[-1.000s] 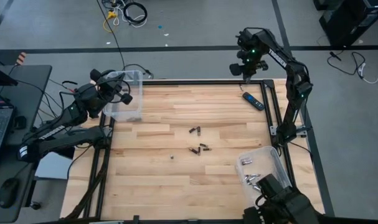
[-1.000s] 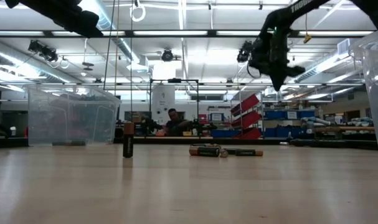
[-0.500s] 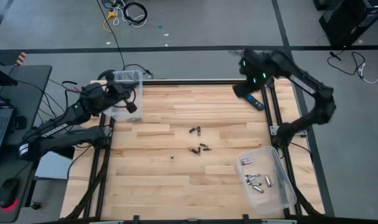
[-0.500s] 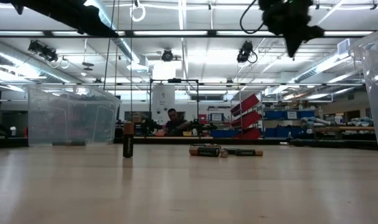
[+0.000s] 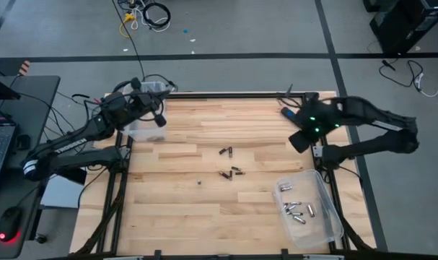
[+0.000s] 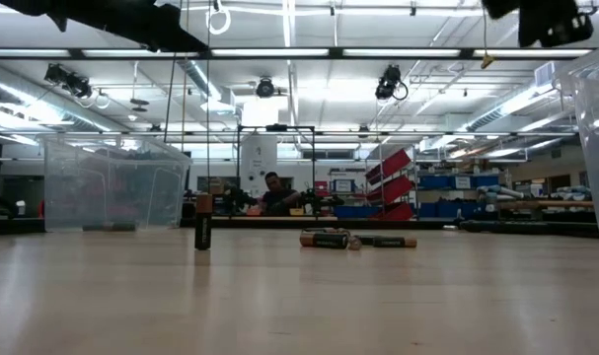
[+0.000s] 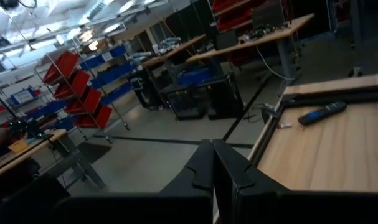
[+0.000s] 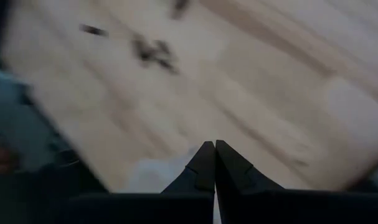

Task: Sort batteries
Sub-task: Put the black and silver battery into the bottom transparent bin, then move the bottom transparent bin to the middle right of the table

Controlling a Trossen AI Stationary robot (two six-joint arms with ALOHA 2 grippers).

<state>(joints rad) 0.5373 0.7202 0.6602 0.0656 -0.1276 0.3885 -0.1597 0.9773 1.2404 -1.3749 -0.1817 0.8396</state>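
Observation:
Loose batteries lie mid-table in the high view: a pair (image 5: pixel 226 152), a cluster (image 5: pixel 234 172) and a single small cell (image 5: pixel 198 182). In the low view one dark battery (image 6: pixel 202 222) stands upright and others (image 6: pixel 329 239) lie flat. More batteries (image 5: pixel 294 210) sit in the clear bin (image 5: pixel 321 189) at the near right. My left gripper (image 5: pixel 159 120) is shut and empty by the clear bin (image 5: pixel 141 130) at the far left. My right gripper (image 5: pixel 297 141) is shut and empty above the table's right edge; its wrist view shows the fingers (image 8: pixel 205 163) closed over blurred wood.
A black-and-blue remote (image 5: pixel 285 111) lies at the far right, partly under my right arm, and also shows in the left wrist view as the remote (image 7: pixel 322 113). A black frame rail (image 5: pixel 316 155) runs along the right side. Bare wood (image 5: pixel 190 217) spans the near left.
My right arm has swung back from over the far edge, and its gripper has travelled toward the near side along the right edge, past the remote. My left gripper has drifted slightly toward the table's right, beside the far-left bin. The batteries have stayed put.

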